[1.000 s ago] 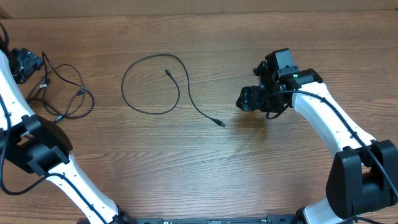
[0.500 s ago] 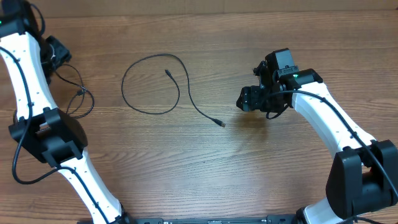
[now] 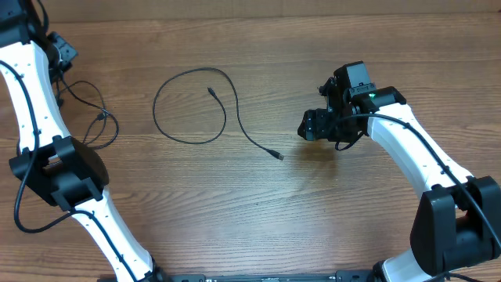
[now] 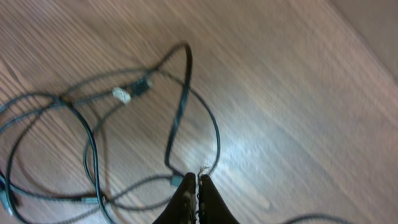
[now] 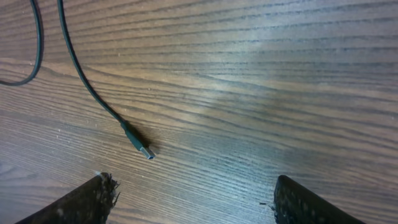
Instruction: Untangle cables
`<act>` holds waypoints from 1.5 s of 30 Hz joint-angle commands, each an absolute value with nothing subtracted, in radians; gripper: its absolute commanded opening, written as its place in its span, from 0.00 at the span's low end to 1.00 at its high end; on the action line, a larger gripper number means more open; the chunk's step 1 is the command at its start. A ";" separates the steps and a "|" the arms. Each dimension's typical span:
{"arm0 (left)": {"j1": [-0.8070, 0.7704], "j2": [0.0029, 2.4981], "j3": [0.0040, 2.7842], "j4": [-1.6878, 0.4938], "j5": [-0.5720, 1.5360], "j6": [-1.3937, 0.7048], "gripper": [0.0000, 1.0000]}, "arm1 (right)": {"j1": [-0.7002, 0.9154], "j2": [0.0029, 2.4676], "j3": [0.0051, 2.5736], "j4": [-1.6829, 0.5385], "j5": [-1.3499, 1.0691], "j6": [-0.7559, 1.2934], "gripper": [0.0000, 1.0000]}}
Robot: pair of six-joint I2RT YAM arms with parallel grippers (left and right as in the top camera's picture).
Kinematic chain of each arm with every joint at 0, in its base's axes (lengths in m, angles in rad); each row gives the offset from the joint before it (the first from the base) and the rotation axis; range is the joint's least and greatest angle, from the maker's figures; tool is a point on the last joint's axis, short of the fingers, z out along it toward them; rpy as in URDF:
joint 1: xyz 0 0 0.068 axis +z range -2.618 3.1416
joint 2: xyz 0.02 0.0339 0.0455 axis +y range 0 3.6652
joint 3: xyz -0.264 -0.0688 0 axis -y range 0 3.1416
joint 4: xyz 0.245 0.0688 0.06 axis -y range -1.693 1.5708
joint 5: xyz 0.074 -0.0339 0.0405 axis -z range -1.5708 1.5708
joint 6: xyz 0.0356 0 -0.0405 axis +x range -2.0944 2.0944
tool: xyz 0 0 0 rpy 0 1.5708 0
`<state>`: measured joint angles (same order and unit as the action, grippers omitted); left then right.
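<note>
A tangle of thin black cables [image 3: 92, 119] lies at the table's left, also filling the left wrist view [image 4: 93, 143]. My left gripper [image 3: 61, 48] is up at the far left corner, above and beyond the tangle. Its jaws [image 4: 197, 179] are shut, and two strands run right up to the fingertips; whether one is pinched does not show. A separate cable [image 3: 153, 110] lies in a loop at centre, ending in a silver plug [image 3: 279, 156]. My right gripper [image 3: 308, 124] hovers open just right of that plug [image 5: 144, 150], nothing between its fingers [image 5: 93, 193].
The left arm's white links and black joint [image 3: 59, 168] stretch along the table's left side beside the tangle. The table's far edge [image 3: 250, 17] runs close behind the left gripper. Bare wood lies between the looped cable and the right gripper.
My left gripper has closed from open to shut and has swung from beside the tangle toward the far edge and a little to the right. The right arm and the looped cable have not moved.
</note>
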<state>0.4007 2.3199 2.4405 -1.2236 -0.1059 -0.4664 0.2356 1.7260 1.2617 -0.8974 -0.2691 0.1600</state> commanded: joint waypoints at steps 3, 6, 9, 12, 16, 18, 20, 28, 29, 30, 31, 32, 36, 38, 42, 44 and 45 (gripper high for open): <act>0.423 2.374 2.429 -1.188 -0.142 -0.480 0.04 | 0.235 1.714 1.269 -0.908 -0.262 0.160 0.80; 0.435 2.423 2.429 -1.173 -0.141 -0.480 0.04 | 0.234 1.714 1.269 -0.913 -0.262 0.160 0.80; 0.447 2.485 2.429 -1.171 -0.139 -0.480 0.04 | 0.235 1.713 1.269 -0.920 -0.262 0.160 0.80; 0.447 2.547 2.430 -1.166 -0.109 -0.479 0.04 | 0.234 1.714 1.269 -0.927 -0.262 0.161 0.80; 0.442 2.640 2.430 -1.158 0.093 -0.471 0.04 | 0.234 1.713 1.269 -0.926 -0.263 0.187 0.80; 0.439 2.660 2.430 -1.152 0.168 -0.468 0.04 | 0.235 1.714 1.269 -0.927 -0.263 0.187 0.80; 0.432 2.661 2.430 -1.147 0.189 -0.468 0.04 | 0.235 1.714 1.269 -0.931 -0.263 0.187 0.80; 0.406 2.645 2.458 -1.188 0.282 -0.364 0.04 | 0.235 1.714 1.269 -0.935 -0.263 0.186 0.80; 0.406 2.639 2.472 -1.198 0.281 -0.362 0.04 | 0.235 1.713 1.269 -0.937 -0.263 0.186 0.80; 0.406 2.627 2.495 -1.210 0.281 -0.361 0.04 | 0.235 1.714 1.269 -0.939 -0.263 0.186 0.80; 0.409 2.617 2.516 -1.223 0.276 -0.358 0.04 | 0.235 1.714 1.269 -0.941 -0.263 0.186 0.80; 0.413 2.600 2.547 -1.240 0.264 -0.359 0.04 | 0.235 1.714 1.269 -0.941 -0.262 0.186 0.80; 0.426 2.512 2.633 -1.290 0.185 -0.363 0.05 | 0.234 1.713 1.269 -0.941 -0.262 0.186 0.80; 0.426 2.457 2.643 -1.306 0.147 -0.363 0.32 | 0.234 1.714 1.269 -0.941 -0.262 0.186 0.80; 0.413 2.365 2.643 -1.316 0.176 -0.360 0.47 | 0.234 1.714 1.269 -0.933 -0.262 0.186 0.80; 0.385 2.348 2.643 -1.336 0.290 -0.325 0.40 | 0.234 1.714 1.269 -0.928 -0.262 0.186 0.80; 0.371 2.349 2.643 -1.347 0.347 -0.298 0.40 | 0.234 1.714 1.269 -0.928 -0.262 0.186 0.80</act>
<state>0.4164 2.3772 2.6278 -1.3243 0.2043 -0.3603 0.2352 1.7260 1.2617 -0.9344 -0.2687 0.1833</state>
